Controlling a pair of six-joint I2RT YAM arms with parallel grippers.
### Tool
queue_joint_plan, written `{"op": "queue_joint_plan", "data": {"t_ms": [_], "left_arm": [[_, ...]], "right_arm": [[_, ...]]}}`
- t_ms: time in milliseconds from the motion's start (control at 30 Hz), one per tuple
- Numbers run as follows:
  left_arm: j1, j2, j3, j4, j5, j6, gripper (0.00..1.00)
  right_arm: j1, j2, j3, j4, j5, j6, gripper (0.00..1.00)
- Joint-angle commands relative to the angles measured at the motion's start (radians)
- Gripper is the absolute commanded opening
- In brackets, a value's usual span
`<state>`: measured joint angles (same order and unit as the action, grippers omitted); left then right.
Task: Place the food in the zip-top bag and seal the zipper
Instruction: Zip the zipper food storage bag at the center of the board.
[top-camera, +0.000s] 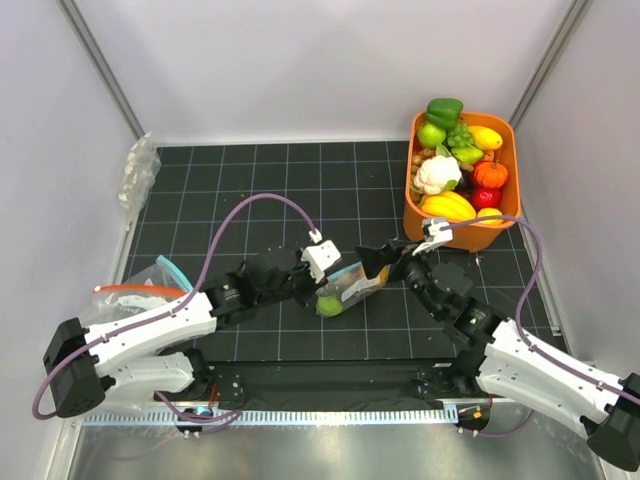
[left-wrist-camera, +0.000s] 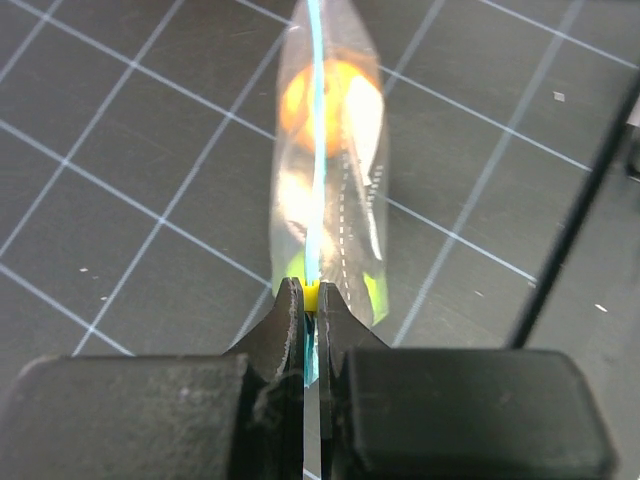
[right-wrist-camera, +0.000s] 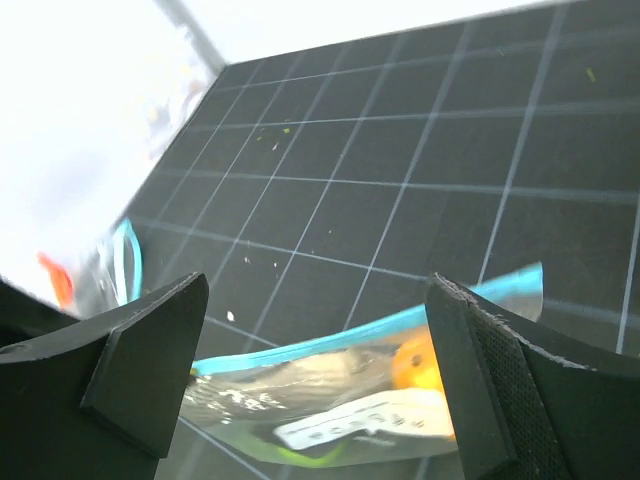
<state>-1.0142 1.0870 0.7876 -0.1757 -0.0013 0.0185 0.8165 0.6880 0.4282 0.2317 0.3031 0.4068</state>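
The zip-top bag was held up above the black desk, between the two arms. The green fruit and the orange fruit were both inside it. The left end effector was squeezed tight on the zipper, the thin blue strip along the bag's mouth. The right end effector was wide open, held nothing, and hung close by the bag's other end. An orange tub of toy food sat at the far right
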Motion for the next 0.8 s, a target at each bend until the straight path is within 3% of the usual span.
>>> {"op": "queue_joint_plan", "data": {"t_ms": [0, 200, 467, 600, 700, 733, 767], "left_arm": [[0.002, 0.027, -0.011, 0.087, -0.097, 0.012, 0.04], [0.002, -0.002, -0.04, 0.156, -0.131, 0.014, 0.03], [0.002, -0.111, -0.125, 0.254, -0.074, 0.044, 0.04], [0.002, -0.11, -0.126, 0.268, 0.029, 0.064, 0.04], [0.0, -0.092, -0.122, 0.272, 0.063, 0.074, 0.08], [0.0, -0.09, -0.12, 0.274, 0.066, 0.072, 0.12], [-0.003, -0.088, -0.122, 0.275, 0.066, 0.074, 0.16]], "right_arm": [[0.004, 0.034, 0.075, -0.105, 0.167, 0.278, 0.97], [0.003, 0.163, 0.237, -0.408, 0.22, 0.595, 0.95], [0.003, 0.281, 0.245, -0.371, 0.149, 0.662, 0.95], [0.003, 0.33, 0.238, -0.33, 0.136, 0.681, 0.94], [0.003, 0.343, 0.222, -0.289, 0.113, 0.679, 0.82], [0.003, 0.34, 0.218, -0.279, 0.11, 0.676, 0.75], [0.004, 0.326, 0.213, -0.264, 0.108, 0.67, 0.6]]}}
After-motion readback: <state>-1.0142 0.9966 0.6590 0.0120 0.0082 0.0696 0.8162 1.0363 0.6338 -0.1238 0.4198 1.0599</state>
